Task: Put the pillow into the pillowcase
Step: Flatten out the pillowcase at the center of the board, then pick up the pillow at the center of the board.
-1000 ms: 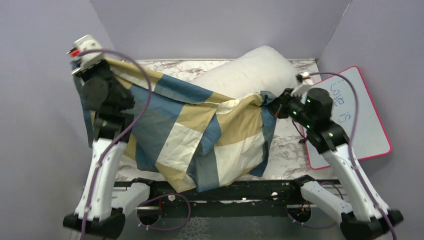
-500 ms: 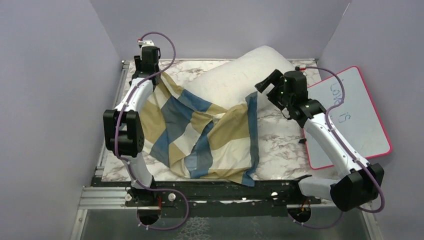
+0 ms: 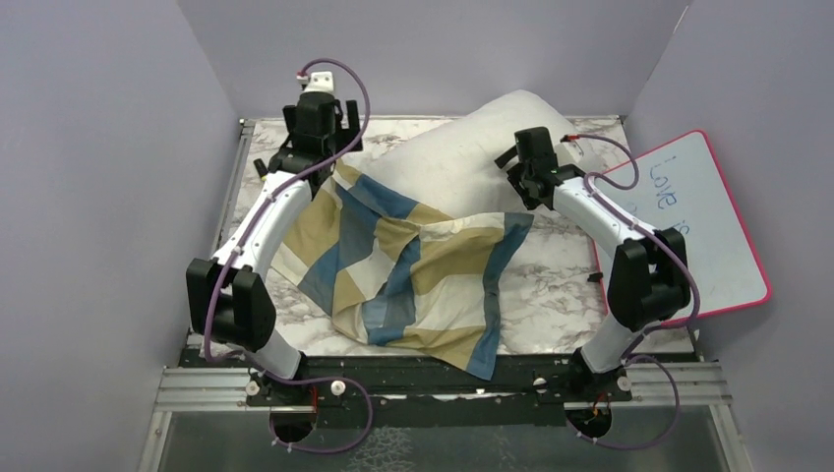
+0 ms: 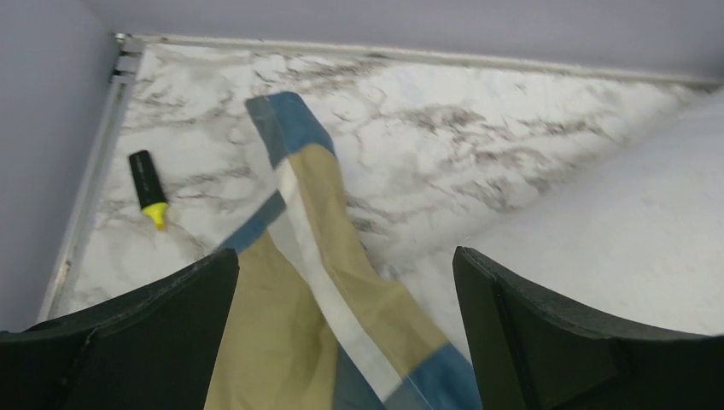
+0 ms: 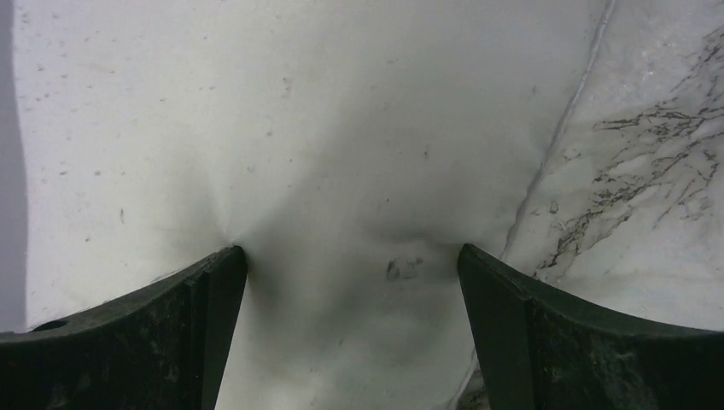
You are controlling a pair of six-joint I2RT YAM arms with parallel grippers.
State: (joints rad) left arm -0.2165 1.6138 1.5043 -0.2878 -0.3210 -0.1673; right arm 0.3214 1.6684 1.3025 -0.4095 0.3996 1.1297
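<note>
The plump off-white pillow [image 3: 472,143] lies at the back of the marble table, its near side covered by the pillowcase [image 3: 413,265]. This blue, tan and cream sack lies crumpled on the table. My left gripper [image 3: 317,138] hangs open over the sack's back-left corner. In the left wrist view a strip of pillowcase [image 4: 324,222] runs loose under the open gripper [image 4: 346,254], with the pillow [image 4: 632,239] at the right. My right gripper [image 3: 519,172] is open on the pillow's right end. Its fingertips [image 5: 235,256] dent the pillow [image 5: 299,128], and the gripper [image 5: 350,251] straddles a soft bulge.
A pink-rimmed whiteboard [image 3: 698,226] leans at the right edge of the table. A black and yellow marker [image 4: 147,184] lies near the back-left corner beside the metal rail [image 3: 236,177]. Purple walls close in the left, back and right sides.
Both grippers have opened and let go of the pillowcase, which dropped from stretched in the air to the table. The left arm swung inward and down. The right moved onto the pillow.
</note>
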